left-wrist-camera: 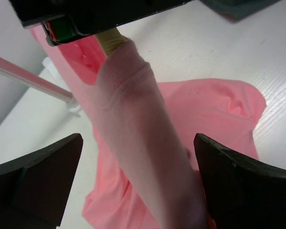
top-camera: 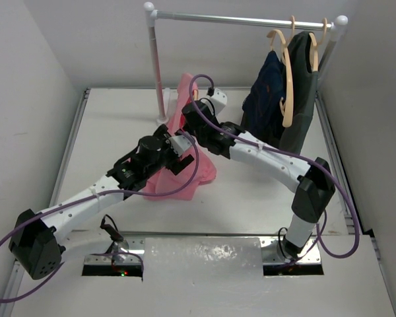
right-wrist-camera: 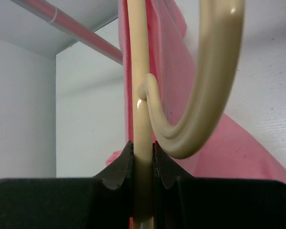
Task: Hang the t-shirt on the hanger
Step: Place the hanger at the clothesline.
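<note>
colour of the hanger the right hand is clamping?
Pale tan hanger, plain, no pattern. Right wrist view shows it best.

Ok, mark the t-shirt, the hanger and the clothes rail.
t-shirt (left-wrist-camera: 219, 109): left wrist view, on the cloth lying flat.
hanger (right-wrist-camera: 140, 71): right wrist view, on its straight stem.
clothes rail (top-camera: 251, 19): top view, on the horizontal bar.

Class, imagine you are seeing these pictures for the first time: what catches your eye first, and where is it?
The bright pink t-shirt in the middle of the table stands out most. The right gripper is shut on the tan hanger, while the left gripper stands open either side of the cloth. At the back right, two dark garments hang from a rail.
</note>
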